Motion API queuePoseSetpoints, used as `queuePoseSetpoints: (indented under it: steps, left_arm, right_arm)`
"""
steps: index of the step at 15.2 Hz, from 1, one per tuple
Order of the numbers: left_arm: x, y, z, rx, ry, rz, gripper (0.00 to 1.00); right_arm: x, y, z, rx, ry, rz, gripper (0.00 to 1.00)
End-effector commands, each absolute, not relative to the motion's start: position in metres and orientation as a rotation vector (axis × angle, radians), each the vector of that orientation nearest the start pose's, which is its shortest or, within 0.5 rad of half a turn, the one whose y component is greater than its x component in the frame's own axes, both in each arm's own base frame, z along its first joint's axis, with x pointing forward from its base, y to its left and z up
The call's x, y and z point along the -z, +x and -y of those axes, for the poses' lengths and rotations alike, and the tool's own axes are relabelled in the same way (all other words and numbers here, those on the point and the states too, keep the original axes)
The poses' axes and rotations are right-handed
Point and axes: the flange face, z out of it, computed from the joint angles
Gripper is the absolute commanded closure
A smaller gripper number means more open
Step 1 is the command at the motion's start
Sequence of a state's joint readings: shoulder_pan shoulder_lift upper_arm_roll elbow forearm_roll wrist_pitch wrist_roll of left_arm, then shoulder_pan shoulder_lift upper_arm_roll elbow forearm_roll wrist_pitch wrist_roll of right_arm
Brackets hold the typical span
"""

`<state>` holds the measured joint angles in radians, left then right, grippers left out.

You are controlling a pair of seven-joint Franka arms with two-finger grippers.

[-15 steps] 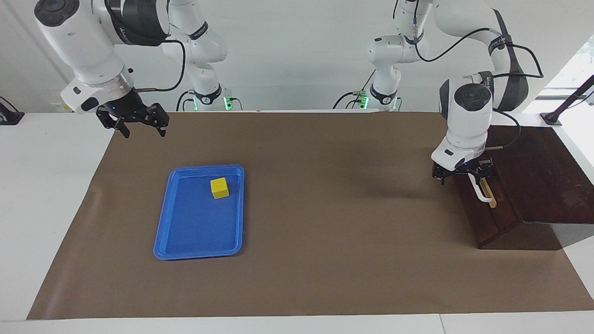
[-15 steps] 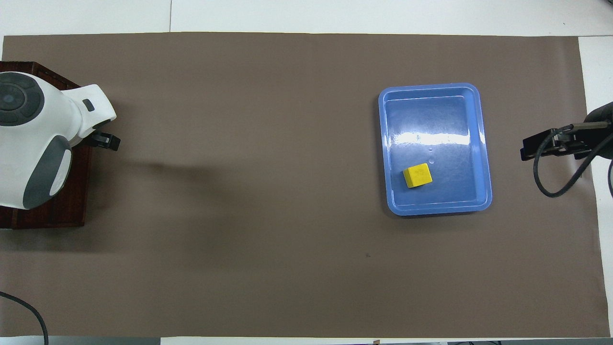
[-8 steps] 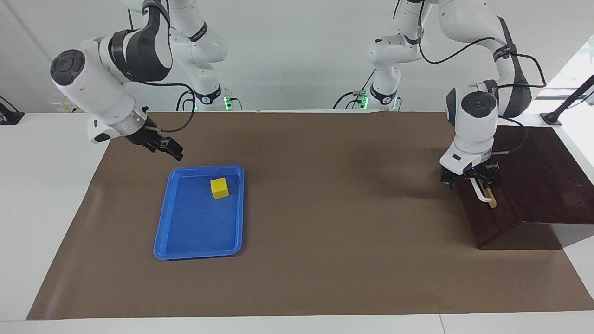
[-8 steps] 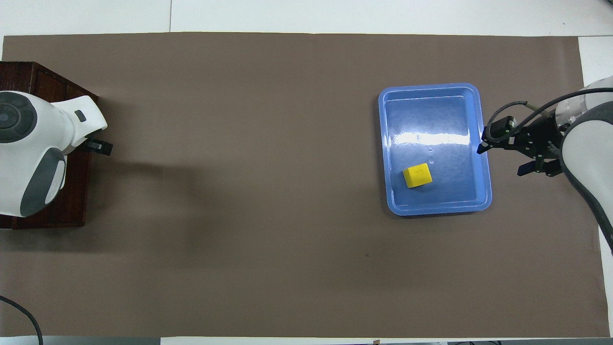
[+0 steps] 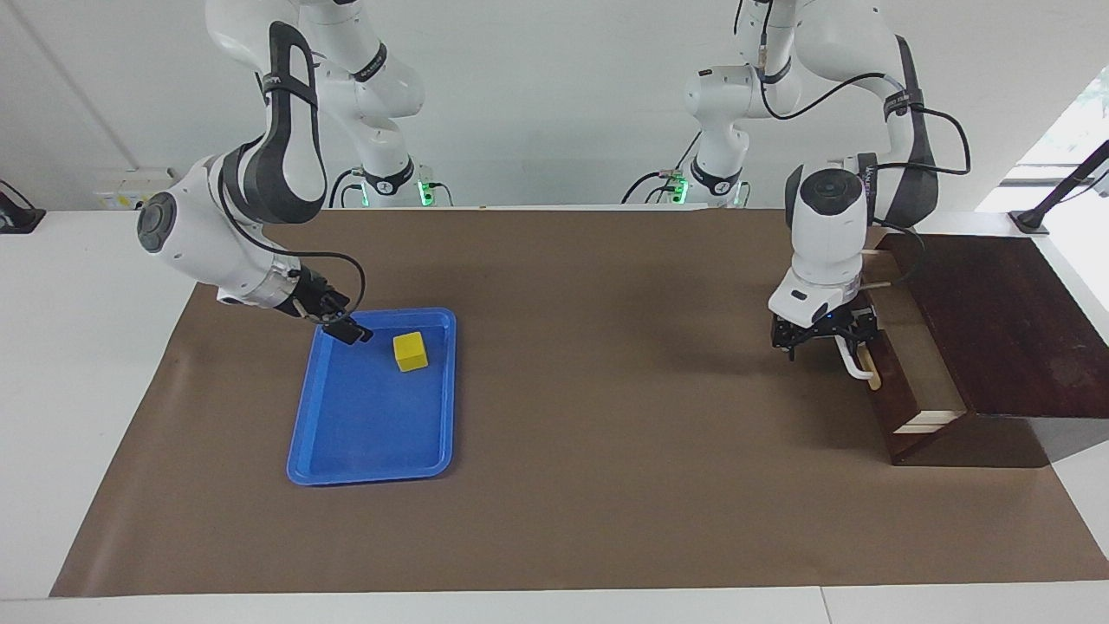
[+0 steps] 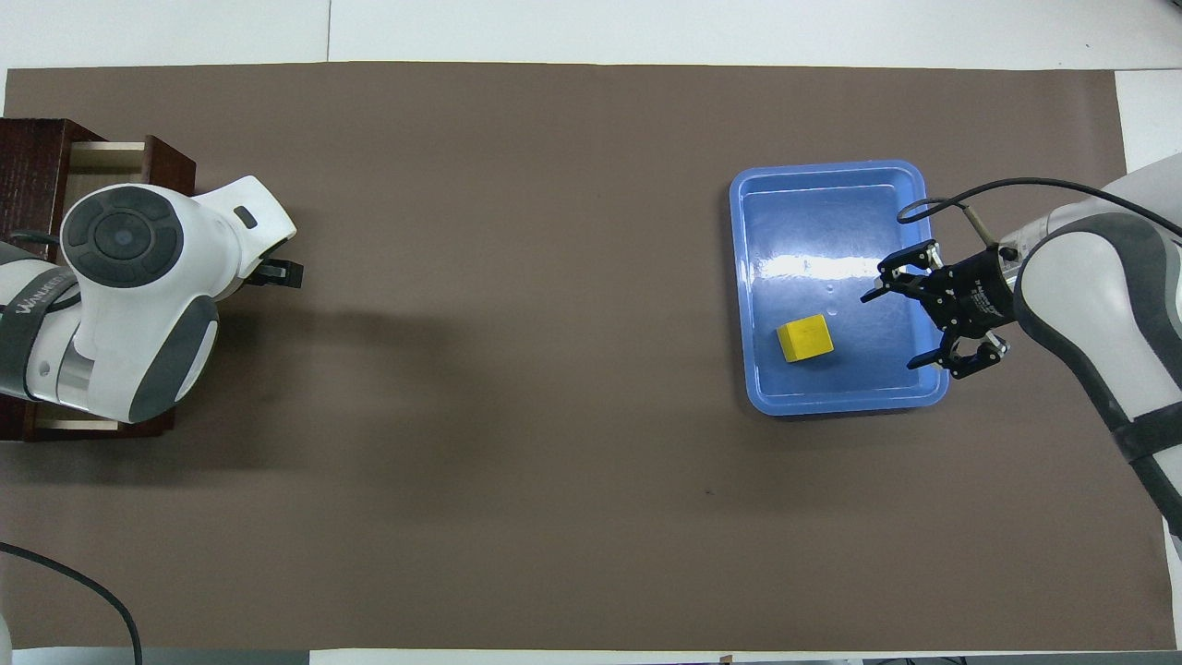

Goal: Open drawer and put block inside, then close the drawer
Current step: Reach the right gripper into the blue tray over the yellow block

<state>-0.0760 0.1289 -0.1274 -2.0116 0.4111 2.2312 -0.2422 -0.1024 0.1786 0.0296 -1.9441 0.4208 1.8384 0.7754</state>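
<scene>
The dark brown drawer (image 5: pixel 897 394) stands partly pulled out of its cabinet (image 5: pixel 996 321) at the left arm's end of the table, and its pale interior (image 5: pixel 923 364) shows. My left gripper (image 5: pixel 845 347) is open at the drawer's white bar handle (image 5: pixel 856 368). In the overhead view the left arm hides most of the drawer (image 6: pixel 171 162). The yellow block (image 5: pixel 410 351) lies in the blue tray (image 5: pixel 364 433). My right gripper (image 5: pixel 346 331) is well above the tray, beside the block. The overhead view shows the right gripper (image 6: pixel 891 330) open next to the block (image 6: pixel 804 337).
The blue tray (image 6: pixel 836 222) lies on the brown mat (image 5: pixel 606 433) toward the right arm's end of the table. The mat covers most of the white table (image 5: pixel 87 347). A black cable (image 6: pixel 65 591) lies at the table's edge near the left arm's base.
My left gripper has pulled the drawer out by its handle, toward the table's middle. My right gripper has come down from over the mat's edge to over the tray, beside the block.
</scene>
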Motion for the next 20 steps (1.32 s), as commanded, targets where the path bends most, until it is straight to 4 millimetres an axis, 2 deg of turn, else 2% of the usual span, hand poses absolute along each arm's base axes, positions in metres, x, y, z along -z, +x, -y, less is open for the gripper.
queuePoseSetpoints:
  steps: [1, 4, 7, 8, 10, 12, 15, 17, 20]
  left_arm:
    - [-0.405, 0.567, 0.151, 0.205, -2.876, -0.211, 0.00]
    - [-0.414, 0.563, 0.175, 0.191, -2.898, -0.192, 0.00]
    - [-0.411, 0.562, 0.176, 0.164, -2.909, -0.180, 0.00]
    - [-0.416, 0.565, 0.175, 0.161, -2.909, -0.168, 0.00]
    - [-0.447, 0.575, 0.174, 0.106, -2.921, -0.101, 0.00]
    - [-0.490, 0.586, 0.179, 0.022, -2.983, 0.006, 0.00]
    - [-0.533, 0.578, 0.184, -0.006, -3.016, 0.324, 0.00]
    - [-0.555, 0.562, 0.195, -0.010, -3.009, 0.584, 0.00]
    - [-0.569, 0.531, 0.233, -0.017, -2.851, 1.105, 0.00]
  right_arm:
    - [-0.341, 0.572, 0.012, -0.672, -2.336, -1.484, 0.00]
    - [-0.321, 0.586, 0.013, -0.709, -2.296, -1.506, 0.00]
    - [-0.315, 0.606, 0.007, -0.732, -2.230, -1.563, 0.00]
    - [-0.311, 0.609, 0.004, -0.739, -2.189, -1.571, 0.00]
    - [-0.308, 0.609, 0.003, -0.748, -2.103, -1.603, 0.00]
    - [-0.295, 0.600, 0.000, -0.788, -2.084, -1.623, 0.00]
    - [-0.289, 0.590, -0.005, -0.829, -2.074, -1.624, 0.00]
    - [-0.287, 0.587, -0.006, -0.842, -2.074, -1.625, 0.00]
    - [-0.283, 0.581, -0.008, -0.840, -2.093, -1.600, 0.00]
